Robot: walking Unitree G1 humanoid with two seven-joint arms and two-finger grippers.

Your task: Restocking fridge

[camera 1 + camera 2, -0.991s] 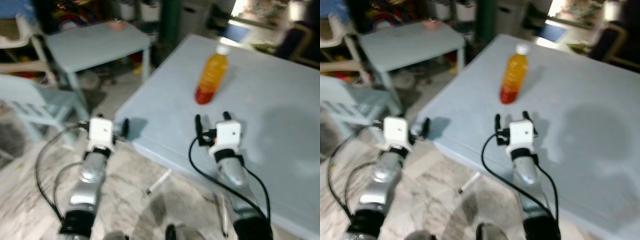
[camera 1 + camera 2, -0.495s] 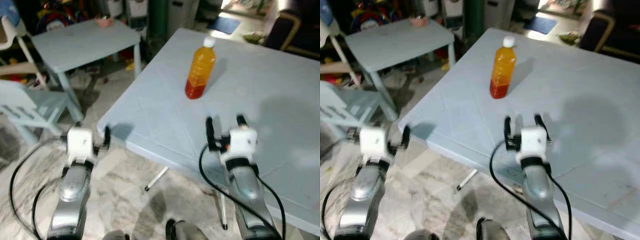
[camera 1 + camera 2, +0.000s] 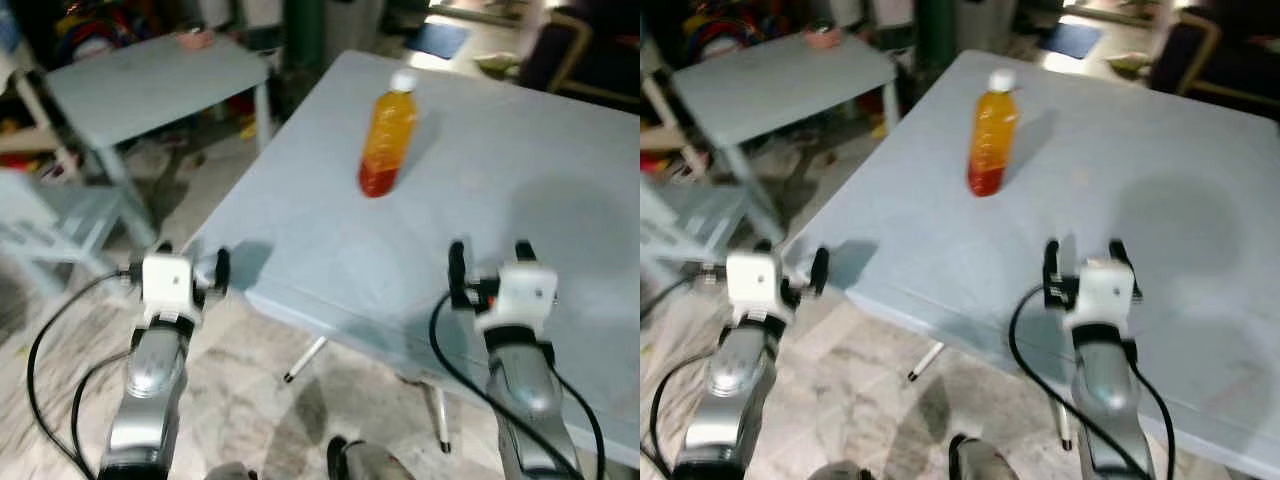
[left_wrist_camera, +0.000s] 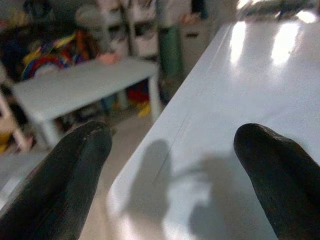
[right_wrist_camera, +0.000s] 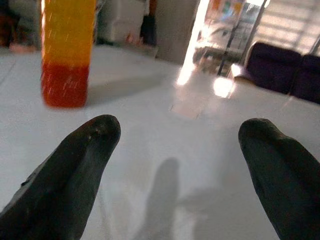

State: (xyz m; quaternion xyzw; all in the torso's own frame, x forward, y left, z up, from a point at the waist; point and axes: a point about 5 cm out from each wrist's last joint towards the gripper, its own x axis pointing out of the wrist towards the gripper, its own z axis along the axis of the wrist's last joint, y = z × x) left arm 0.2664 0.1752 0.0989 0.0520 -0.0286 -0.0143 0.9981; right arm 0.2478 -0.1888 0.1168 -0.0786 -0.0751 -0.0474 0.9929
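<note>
An orange juice bottle (image 3: 385, 140) with a red bottom and white cap stands upright on the pale blue table (image 3: 560, 170), toward its far left part. My right gripper (image 3: 490, 262) hovers open over the table's near edge, nearer to me than the bottle and to its right. In the right wrist view the bottle (image 5: 67, 55) stands ahead of the open right gripper (image 5: 177, 165), off to one side. My left gripper (image 3: 190, 262) is open just off the table's near left corner, and the left wrist view looks between its fingertips (image 4: 75, 170) along the table top.
A small pale table (image 3: 150, 85) with a pink bowl (image 3: 190, 40) stands at the back left. A pale chair (image 3: 45, 215) sits at the left. A dark sofa (image 3: 590, 60) is behind the table. Metal table legs (image 3: 305, 360) reach the marble floor below the near edge.
The camera has shifted. My right gripper now sits farther right of the bottle and nearer the table's front edge. The bottle has stayed put and both grippers stay open.
</note>
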